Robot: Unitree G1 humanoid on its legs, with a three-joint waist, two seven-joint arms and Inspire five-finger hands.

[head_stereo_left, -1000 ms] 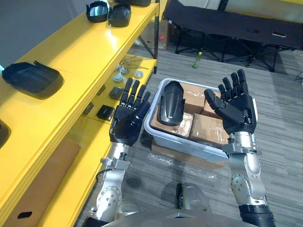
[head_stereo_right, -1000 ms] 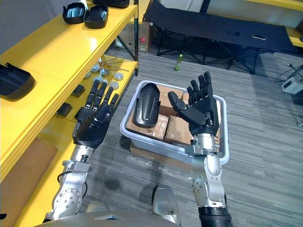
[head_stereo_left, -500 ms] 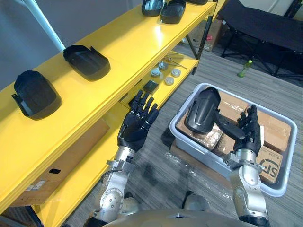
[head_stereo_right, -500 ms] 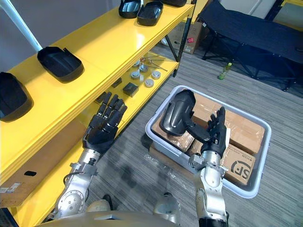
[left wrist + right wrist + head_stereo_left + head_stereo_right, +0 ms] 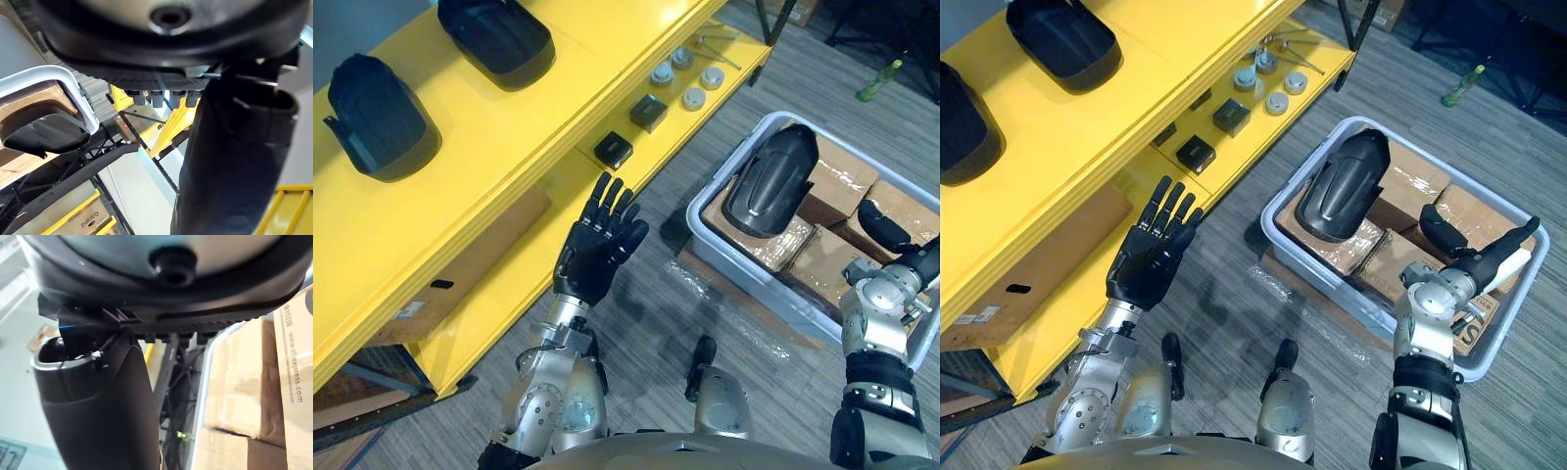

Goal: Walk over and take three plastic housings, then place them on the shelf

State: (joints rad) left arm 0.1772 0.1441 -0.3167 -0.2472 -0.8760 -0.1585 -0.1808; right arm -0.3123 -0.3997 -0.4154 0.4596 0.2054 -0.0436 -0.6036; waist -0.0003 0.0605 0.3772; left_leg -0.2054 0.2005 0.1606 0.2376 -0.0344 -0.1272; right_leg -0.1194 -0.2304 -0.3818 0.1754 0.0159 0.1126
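One black plastic housing point(image 5: 771, 181) lies on the cardboard boxes in a pale grey bin point(image 5: 1278, 211) on the floor; it also shows as the housing point(image 5: 44, 134) in the left wrist view. Two more housings, one point(image 5: 377, 117) nearer and one point(image 5: 494, 39) further along, rest on the yellow shelf's top board point(image 5: 558, 108). My left hand point(image 5: 597, 250) is held up open, palm up, between the shelf and the bin, holding nothing. My right hand point(image 5: 1484, 259) is open and low over the boxes at the bin's right side, to the right of the housing and apart from it.
The lower shelf board carries four small black boxes point(image 5: 613, 150) and several round metal parts point(image 5: 685, 73). A large cardboard box sits under the shelf's top board. Brown boxes point(image 5: 234, 382) fill the bin. Grey carpet runs between shelf and bin.
The camera has shifted, so the whole scene sits differently. My right hand has dropped from upright down towards the boxes in the bin. The left hand stays open and raised.
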